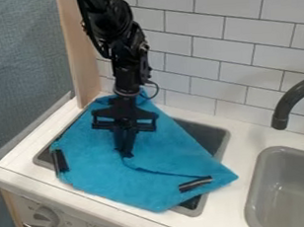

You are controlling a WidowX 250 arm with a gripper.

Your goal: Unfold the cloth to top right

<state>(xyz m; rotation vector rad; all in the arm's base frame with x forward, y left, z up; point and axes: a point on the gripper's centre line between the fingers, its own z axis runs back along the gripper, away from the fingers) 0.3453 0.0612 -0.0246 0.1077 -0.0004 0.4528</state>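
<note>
Blue cloth (pixel 99 164) lies part-folded beneath your pincer (pixel 126 153), whether open or closed unclear; you appear at the grasp, top-right pull next.

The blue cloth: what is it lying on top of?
The cloth lies over a dark grey sunken basin, which shows past its edges, and its right corner reaches over the white counter. Whatever is beneath the middle is covered.

"Where's the arm (pixel 111 27)?"
"It comes in at the upper left, its joints slightly bent."
"And the gripper (pixel 125 153)?"
"Hanging beneath the wrist (pixel 126 80), pointing nearly straight down."
</note>
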